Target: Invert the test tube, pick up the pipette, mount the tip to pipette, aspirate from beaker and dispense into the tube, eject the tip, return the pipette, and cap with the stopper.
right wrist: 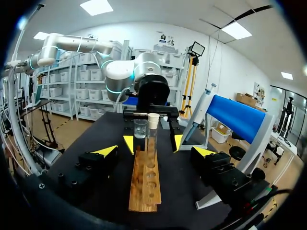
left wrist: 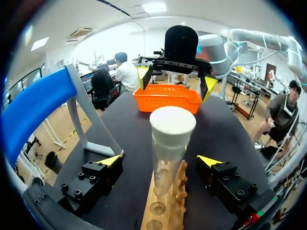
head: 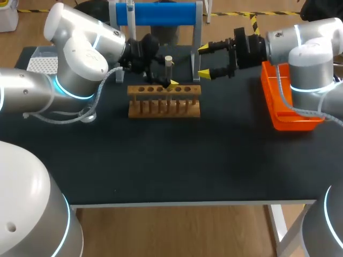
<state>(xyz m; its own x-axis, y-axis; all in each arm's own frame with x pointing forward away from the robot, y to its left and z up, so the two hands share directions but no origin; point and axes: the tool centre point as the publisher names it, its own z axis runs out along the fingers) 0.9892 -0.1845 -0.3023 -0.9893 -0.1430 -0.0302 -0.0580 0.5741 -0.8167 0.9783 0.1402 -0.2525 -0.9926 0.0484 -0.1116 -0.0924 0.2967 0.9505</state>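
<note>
My left jaws stand spread. Their 2 yellow tips (left wrist: 111,159) flank the test tube (left wrist: 167,163) with a gap on each side and touch nothing. The tube stands upright in the wooden rack (left wrist: 175,206), with 1 pale stopper (left wrist: 172,127) on its top.

My right jaws are spread too, and hold nothing. Their 2 tips (right wrist: 108,151) hang above the desk (head: 161,160) near the rack's end, aimed along the rack at the tube, so the 2 pairs of jaws face each other with the tube between them.

My left arm (head: 80,53) comes in from the left, and its wrist reaches across the back of the desk with the fingers slanting down. My right arm (head: 305,48) comes in from the right, above the orange tray (head: 289,115), with its fingers nearly level.

From the head view, my left wrist hides the beaker. The right wrist view shows 1 beaker (right wrist: 140,128) just beyond the rack's far end, and I cannot tell what is in it. The tube's foot is sunk in the rack. I cannot count the rack's holes with certainty.

1 pipette (right wrist: 199,115) hangs on the blue stand (right wrist: 237,117) at the back of the desk. My left arm partly covers 1 white perforated box (head: 43,64) at the desk's back left corner.
</note>
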